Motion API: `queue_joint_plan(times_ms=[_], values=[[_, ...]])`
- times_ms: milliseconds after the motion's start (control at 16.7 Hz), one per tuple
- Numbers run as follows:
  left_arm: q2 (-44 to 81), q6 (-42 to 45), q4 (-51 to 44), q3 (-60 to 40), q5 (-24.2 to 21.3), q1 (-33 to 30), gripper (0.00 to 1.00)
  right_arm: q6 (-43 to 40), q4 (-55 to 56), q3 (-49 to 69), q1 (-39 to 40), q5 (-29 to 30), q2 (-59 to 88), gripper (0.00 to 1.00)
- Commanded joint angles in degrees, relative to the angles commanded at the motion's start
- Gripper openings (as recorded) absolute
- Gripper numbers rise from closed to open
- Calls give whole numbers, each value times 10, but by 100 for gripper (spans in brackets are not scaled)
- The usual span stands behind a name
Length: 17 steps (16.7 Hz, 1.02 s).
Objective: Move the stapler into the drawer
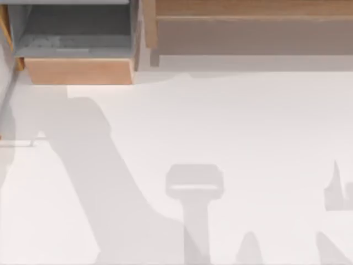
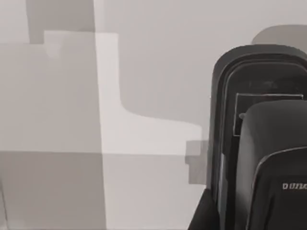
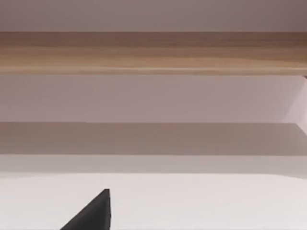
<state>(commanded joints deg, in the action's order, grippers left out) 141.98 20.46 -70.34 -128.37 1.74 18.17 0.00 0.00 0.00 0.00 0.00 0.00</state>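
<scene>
The stapler (image 2: 268, 143), judged stiff, light and slick, is best pinched across its flanks; the left gripper's state cannot be told.

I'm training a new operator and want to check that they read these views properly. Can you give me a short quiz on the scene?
1. True or false: the drawer is shut.
2. In the top view, what stands to the right of the drawer? A) a brown wooden shelf B) a bowl C) a second drawer
3. Fill in: in the left wrist view, the stapler is ___ in colour, with a small pale marking.

Key: 1 false, its grey interior shows; 2 A; 3 black.
</scene>
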Motion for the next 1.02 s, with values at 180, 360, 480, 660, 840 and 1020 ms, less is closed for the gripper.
queue_joint_plan(times_ms=[180,360,480,660,840,1020], values=[[3,0,-13,-2,-5,1,0,0,0,0,0,0,0,100],[3,0,-13,-2,-5,1,0,0,0,0,0,0,0,100],[3,0,-11,-1,-4,-2,0,0,0,0,0,0,0,100],[0,-6,14,7,-10,3,0,0,0,0,0,0,0,100],[0,-1,28,10,-14,7,0,0,0,0,0,0,0,100],[3,5,27,9,-9,6,0,0,0,0,0,0,0,100]])
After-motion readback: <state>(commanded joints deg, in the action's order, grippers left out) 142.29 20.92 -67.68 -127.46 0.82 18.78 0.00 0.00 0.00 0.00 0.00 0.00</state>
